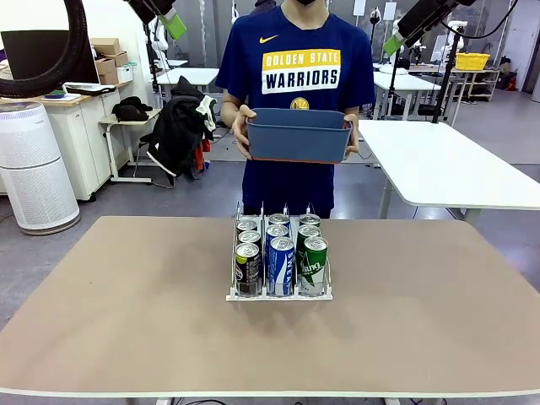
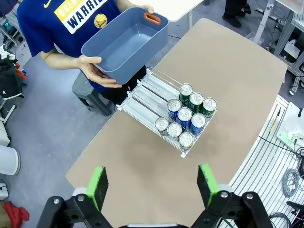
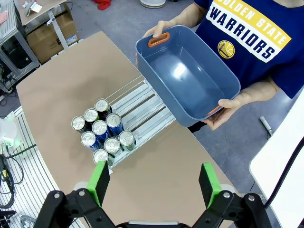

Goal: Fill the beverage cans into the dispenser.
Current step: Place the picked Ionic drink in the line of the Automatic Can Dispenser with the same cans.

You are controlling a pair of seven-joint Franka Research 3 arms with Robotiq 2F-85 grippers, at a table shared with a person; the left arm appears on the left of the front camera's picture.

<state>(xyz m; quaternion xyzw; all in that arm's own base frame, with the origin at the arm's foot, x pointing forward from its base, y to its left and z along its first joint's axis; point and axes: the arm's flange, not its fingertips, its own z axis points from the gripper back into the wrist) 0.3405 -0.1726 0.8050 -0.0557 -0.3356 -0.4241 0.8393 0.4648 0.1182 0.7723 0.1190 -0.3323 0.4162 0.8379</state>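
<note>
The beverage cans (image 1: 279,253) stand upright in the dispenser (image 1: 278,294), a clear rack with thin dividers and a white base sitting near the middle of the tabletop (image 1: 126,312). From left to right its lanes hold three dark cans (image 1: 247,268), three blue cans with white lettering (image 1: 281,266) and three green cans (image 1: 314,265), all packed at the end nearest the robot, silver tops up. The far stretch of each lane lies bare, seen from the left wrist as open channels (image 2: 147,95).

Beyond the far edge of the tabletop a person in a blue shirt holds a blue-grey bin (image 1: 299,135) with both hands, above and behind the dispenser, not touching it. From the right wrist the bin's inside (image 3: 190,80) looks bare, with an orange grip at one end.

The left hand (image 2: 152,183) hangs high above the tabletop with its green pads spread wide and nothing between them. The right hand (image 3: 154,183) hangs likewise, wide and gripping nothing.

Broad bare tabletop lies to either side of the dispenser and in front of it.
</note>
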